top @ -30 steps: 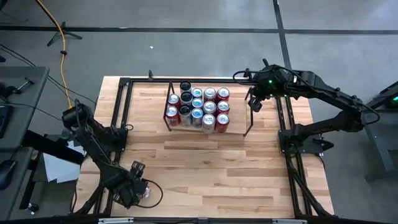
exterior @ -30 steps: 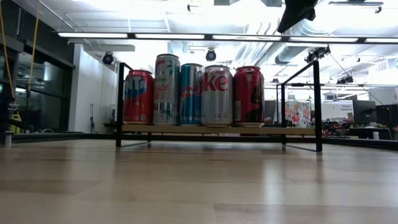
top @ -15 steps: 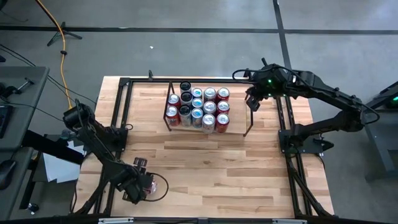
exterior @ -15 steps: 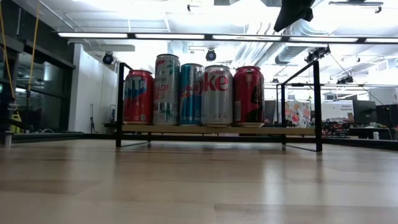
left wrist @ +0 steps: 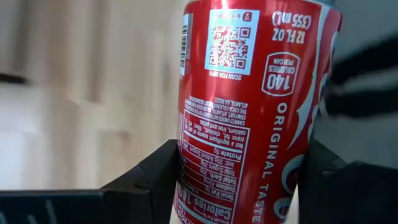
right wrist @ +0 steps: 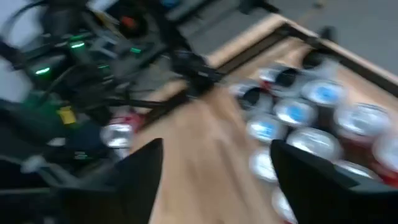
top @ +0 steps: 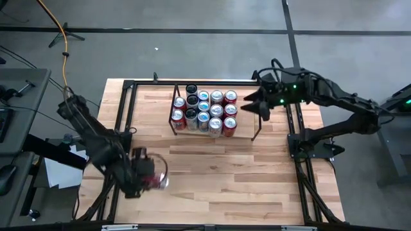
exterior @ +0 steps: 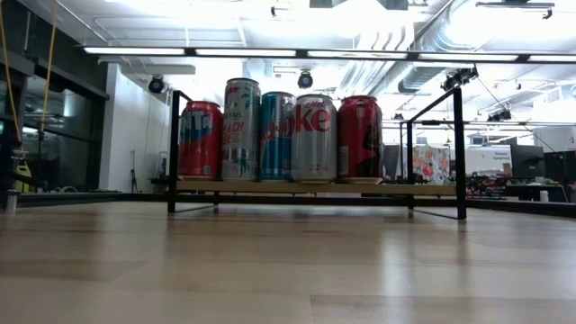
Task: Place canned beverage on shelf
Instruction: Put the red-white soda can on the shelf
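Observation:
My left gripper (top: 151,176) is over the table's near left part, shut on a red beverage can (left wrist: 249,112), which shows under the wrist in the high view (top: 157,178). The shelf (top: 172,119) of thin black rods stands at the far middle, and its flat top (exterior: 396,189) carries several upright cans (top: 205,110). My right gripper (top: 250,102) hovers open just right of those cans, above the shelf's right end, with nothing between its fingers (right wrist: 140,171). Neither gripper shows in the low view. My left gripper pinches the red can's side wall between its two fingers (left wrist: 155,180), on the can's upper part (left wrist: 205,186). The fingers come from above, slanting steeply down, one on each side of the can. The can hangs roughly on its side, lifted clear of the table.
A black rail frame (top: 126,90) edges the wooden table. Bare wood (top: 231,173) lies between the shelf and the near edge. The shelf's right end (exterior: 432,148) holds no cans. Paper and equipment sit off the table's left side (top: 58,173).
My left gripper has risen from the near left corner with the red can, lifting it clear and carrying it a little toward the far edge. My right gripper has tipped up from pointing down toward level, opened, and gone up out of the low view.

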{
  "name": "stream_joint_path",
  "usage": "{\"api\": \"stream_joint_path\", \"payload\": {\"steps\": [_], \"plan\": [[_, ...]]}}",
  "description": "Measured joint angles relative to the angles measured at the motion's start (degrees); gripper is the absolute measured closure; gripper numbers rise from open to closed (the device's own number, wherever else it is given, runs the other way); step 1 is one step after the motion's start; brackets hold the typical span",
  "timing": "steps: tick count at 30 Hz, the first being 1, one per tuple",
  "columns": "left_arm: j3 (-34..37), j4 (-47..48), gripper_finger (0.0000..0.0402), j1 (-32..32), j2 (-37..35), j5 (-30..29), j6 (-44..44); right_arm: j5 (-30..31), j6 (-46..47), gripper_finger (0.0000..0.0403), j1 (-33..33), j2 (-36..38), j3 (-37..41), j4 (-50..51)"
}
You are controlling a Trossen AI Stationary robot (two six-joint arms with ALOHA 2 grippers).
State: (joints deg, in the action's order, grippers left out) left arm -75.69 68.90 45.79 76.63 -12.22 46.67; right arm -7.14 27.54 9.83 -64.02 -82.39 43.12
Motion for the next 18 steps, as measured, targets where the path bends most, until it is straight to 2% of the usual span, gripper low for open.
{"api": "stream_joint_path", "payload": {"steps": [4, 8, 13, 18], "plan": [[-8.05, 5.43, 0.0224, -6.77, -0.27, -5.96, -4.89, 0.37, 2.22, 0.0074, -6.19, -2.60, -0.02, -7.54], [-12.90, 5.89, 0.0224, -14.24, 0.31, -9.10, -12.59, 3.63, 2.72, 0.0033, -9.60, -6.14, -0.02, -12.96], [-15.38, 4.36, 0.0224, -21.60, 0.40, -10.83, -20.17, 4.23, 8.08, 0.0018, -10.43, -11.21, -0.02, -15.99], [-15.66, 3.32, 0.0224, -26.10, 0.44, -12.01, -23.67, 2.07, -0.07, 0.0017, -12.63, -16.56, -0.02, -22.27]]}}
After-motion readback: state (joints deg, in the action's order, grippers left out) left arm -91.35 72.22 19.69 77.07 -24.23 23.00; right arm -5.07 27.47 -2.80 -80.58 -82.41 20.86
